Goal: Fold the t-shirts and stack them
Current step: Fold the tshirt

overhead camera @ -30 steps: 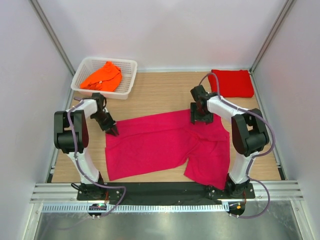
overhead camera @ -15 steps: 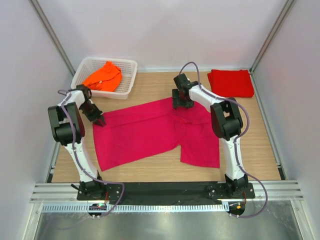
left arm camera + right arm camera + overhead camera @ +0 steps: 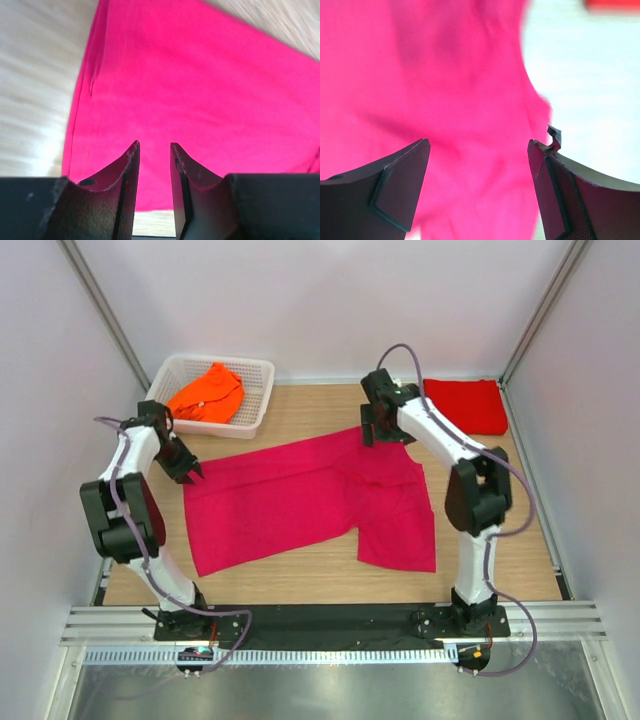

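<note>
Magenta shirt, place: the magenta-pink t-shirt (image 3: 300,510) lay spread flat on the table (image 3: 300,410), in the middle, between the two arms.
Magenta shirt, long axis: it ran left to right across the table, slightly skewed, with the far edge climbing toward the right.
Magenta shirt, direction: the wide straight-edged end pointed to the left side; at the right end a broad flap hung down toward the near edge.
Magenta shirt, look: plain, no print, mostly smooth, with soft creases around the right part.
Left hand: the left hand (image 3: 192,474) hovered at the shirt's far left corner; in the left wrist view its fingers (image 3: 131,165) stood a narrow gap apart with nothing between them, only the pink cloth (image 3: 200,90) below.
Right hand: the right hand (image 3: 376,435) was over the shirt's far right corner; in the right wrist view its jaws gaped wide and empty above the blurred pink cloth (image 3: 420,75).
Red shirt: the red t-shirt (image 3: 462,405) lay folded into a flat rectangle at the far right corner of the table.
Orange shirt: the orange t-shirt (image 3: 205,393) sat bunched inside the white basket (image 3: 225,358) at the far left.
</note>
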